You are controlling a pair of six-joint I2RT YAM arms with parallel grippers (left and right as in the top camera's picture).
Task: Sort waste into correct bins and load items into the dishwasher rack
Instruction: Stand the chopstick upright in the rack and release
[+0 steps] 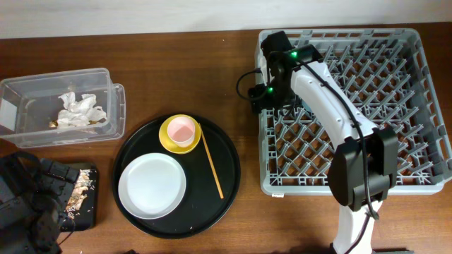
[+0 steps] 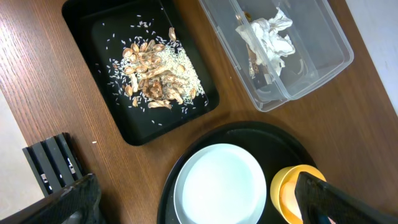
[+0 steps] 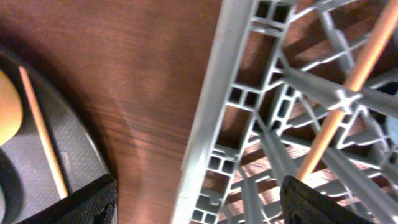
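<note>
Right jaws apart above rack (image 3: 214, 106) edge, chopstick (image 3: 352, 87) loose inside; left jaws wide, empty, over flat black tray.

Overhead, the left arm (image 1: 28, 204) at 8 o'clock covers part of the flat black tray (image 1: 90, 212). In the left wrist view a claw finger (image 2: 336, 199) hides part of the yellow bowl (image 2: 285, 190), and the bottom edge cuts the plate (image 2: 221, 186). The right wrist view is blurred; the chopstick (image 3: 348, 87) in the rack (image 3: 217, 93) runs off at 1 o'clock.
</note>
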